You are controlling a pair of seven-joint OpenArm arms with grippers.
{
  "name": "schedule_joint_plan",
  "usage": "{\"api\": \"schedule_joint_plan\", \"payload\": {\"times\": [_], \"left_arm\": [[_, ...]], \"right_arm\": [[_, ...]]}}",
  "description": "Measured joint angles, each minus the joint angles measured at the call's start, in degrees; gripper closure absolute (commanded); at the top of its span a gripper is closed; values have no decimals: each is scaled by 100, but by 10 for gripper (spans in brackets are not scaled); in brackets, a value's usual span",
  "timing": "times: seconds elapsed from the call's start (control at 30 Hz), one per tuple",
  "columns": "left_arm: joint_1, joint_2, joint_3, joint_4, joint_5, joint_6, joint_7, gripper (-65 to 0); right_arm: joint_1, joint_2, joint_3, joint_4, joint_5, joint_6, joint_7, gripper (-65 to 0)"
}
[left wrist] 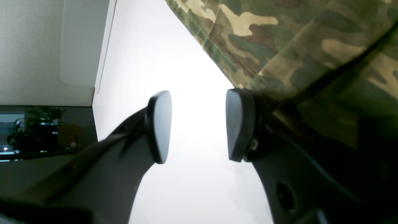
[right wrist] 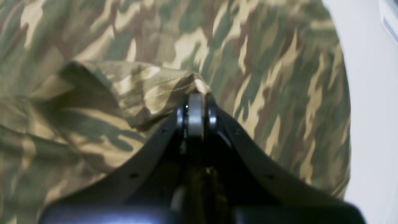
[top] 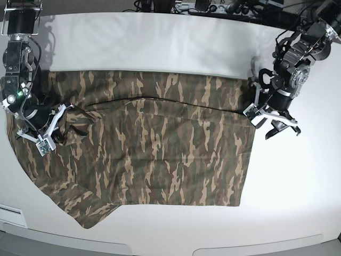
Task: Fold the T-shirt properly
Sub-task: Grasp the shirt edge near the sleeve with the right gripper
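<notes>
T-shirt (top: 154, 144) lay spread flat across white table (top: 176, 42), mostly unfolded. Right gripper (right wrist: 196, 96) clenched on a raised fold of cloth near the sleeve end; left gripper (left wrist: 199, 124) released, empty, just beside the hem corner, no contact visible. Judged soft, light, prone to bunching and sagging; best pinched at hem corners or seams.

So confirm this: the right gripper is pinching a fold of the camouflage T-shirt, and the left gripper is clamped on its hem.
Only the left part is wrong. The left wrist view shows the left gripper open beside the T-shirt edge, holding nothing. The right gripper does pinch a fold.
</notes>
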Motion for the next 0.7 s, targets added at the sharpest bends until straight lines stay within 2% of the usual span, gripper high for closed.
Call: {"api": "schedule_joint_plan", "payload": {"times": [0.1,0.2,0.33,0.47,0.6,0.63,0.7], "left_arm": [[0,-2,0,0,0,0,4,-290],[0,0,0,0,-2,0,4,-290],[2,-2,0,0,-2,0,90,-290],[0,0,0,0,-2,0,85,-290],[0,0,0,0,-2,0,87,-290],[0,0,0,0,-2,0,90,-290],[2,0,0,0,103,0,94,-290]], "right_arm": [[170,-2,-2,-149,-20,-219,-11,0],[278,2,-4,-308,-151,-254,0,0],[293,-2,-4,-461,-448,-804,68,0],[286,-9,-4,-461,-409,-1121,87,0],[286,-4,-4,-461,-540,-1073,85,0],[289,-7,-4,-461,-542,-1019,87,-35],[289,-4,-4,-461,-568,-914,90,-230]]}}
